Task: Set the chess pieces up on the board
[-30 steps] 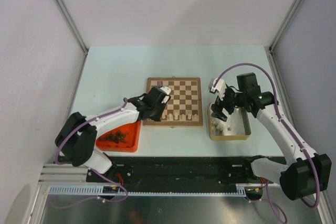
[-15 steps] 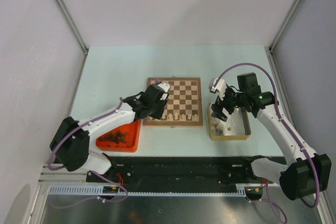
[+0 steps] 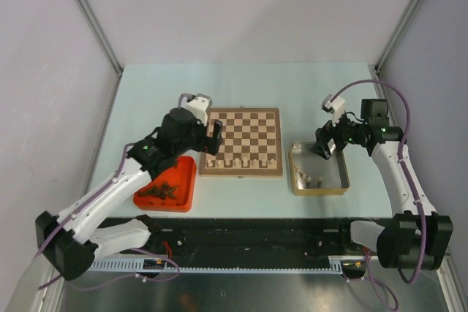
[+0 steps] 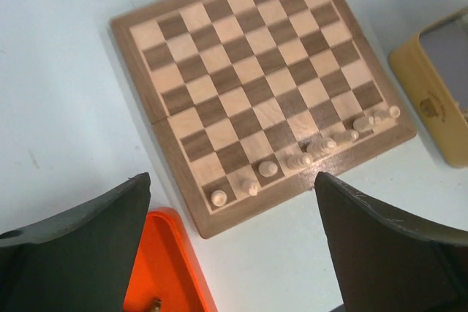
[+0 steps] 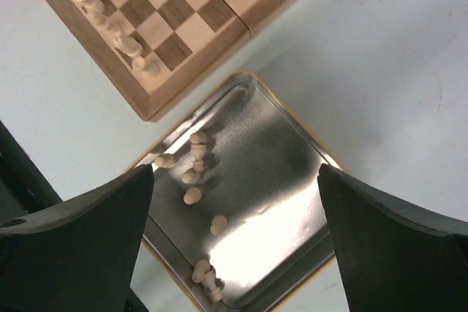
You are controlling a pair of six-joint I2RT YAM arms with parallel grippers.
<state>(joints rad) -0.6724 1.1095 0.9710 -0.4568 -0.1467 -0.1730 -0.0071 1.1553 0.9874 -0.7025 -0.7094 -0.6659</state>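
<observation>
Both are up, agape and empty: left hand off the board, right hand above the tin.

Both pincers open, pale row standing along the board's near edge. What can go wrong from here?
1. The pale pieces in the tin lie on their sides, several touching; the right pincer may take two, or pinch one askew and drop it.
2. The row on the board stands tightly spaced; setting the next piece down might topple neighbours.
3. The left pincer hangs near that row's end; a low swing toward the red tray may clip it.
</observation>
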